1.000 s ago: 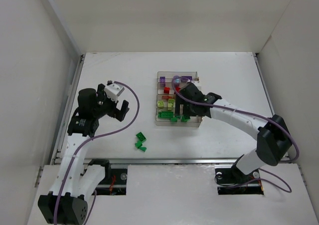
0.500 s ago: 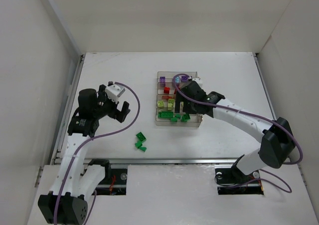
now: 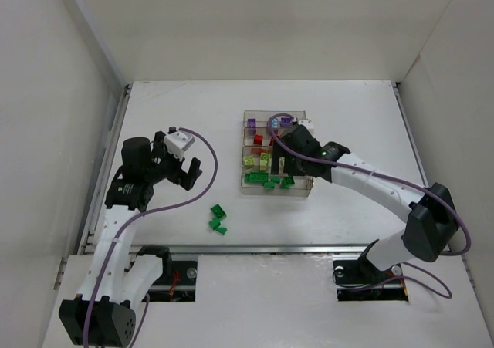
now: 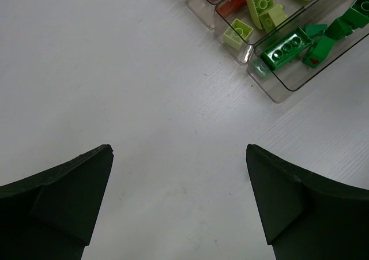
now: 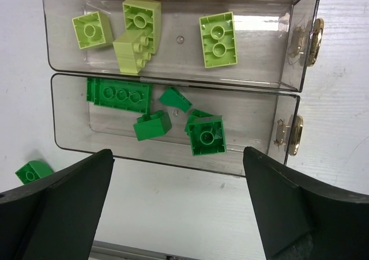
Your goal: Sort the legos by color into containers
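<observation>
The clear four-compartment tray (image 3: 301,190) lies mid-table. From far to near it holds purple, red, lime (image 5: 218,39) and dark green legos (image 5: 206,136). Three dark green legos (image 3: 218,218) lie loose on the table in front of the tray's left end. My right gripper (image 5: 179,208) is open and empty above the tray's near edge, and it also shows in the top view (image 3: 279,165). My left gripper (image 3: 187,173) is open and empty over bare table left of the tray, and it shows in its wrist view too (image 4: 179,202).
White walls enclose the table on the left, back and right. A metal rail (image 3: 255,248) runs along the near edge. Brass clasps (image 5: 316,35) sit on the tray's end. The right arm (image 3: 370,186) stretches from the near right across to the tray.
My right gripper has risen slightly over the tray. The left arm has hardly moved. The legos lie as before.
</observation>
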Robot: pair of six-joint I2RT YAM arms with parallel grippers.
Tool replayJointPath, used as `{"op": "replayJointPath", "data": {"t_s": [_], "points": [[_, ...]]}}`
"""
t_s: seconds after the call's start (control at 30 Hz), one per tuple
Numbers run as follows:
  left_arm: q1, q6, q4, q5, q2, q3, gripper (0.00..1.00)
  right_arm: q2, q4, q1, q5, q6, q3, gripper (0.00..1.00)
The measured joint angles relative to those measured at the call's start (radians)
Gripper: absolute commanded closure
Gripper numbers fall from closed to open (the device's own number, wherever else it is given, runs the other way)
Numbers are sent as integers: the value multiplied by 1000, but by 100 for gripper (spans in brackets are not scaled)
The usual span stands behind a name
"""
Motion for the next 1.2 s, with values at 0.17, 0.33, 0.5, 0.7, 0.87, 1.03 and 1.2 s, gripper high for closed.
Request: {"op": "replayJointPath", "data": {"t_s": [0.17, 0.33, 0.5, 0.7, 0.87, 1.03, 1.2], "points": [[0, 0, 2, 7, 0, -10, 0, -6, -1, 12, 2, -11, 0, 1], [0, 2, 0, 11, 16, -20, 1, -7, -6, 33, 18, -16, 0, 1], [0, 3, 0, 15, 20, -20, 1, -16, -5, 46, 24, -16, -2, 1], [0, 3, 0, 17, 20, -20, 1, -27, -5, 46, 27, -19, -2, 1], [0, 3, 0, 18, 20, -20, 1, -27, -5, 46, 28, -27, -2, 1], [0, 1, 0, 17, 20, -20, 1, -27, -5, 50, 29, -37, -2, 1], [0, -1, 0, 18, 20, -20, 1, -27, -5, 59, 31, -42, -2, 1]]}}
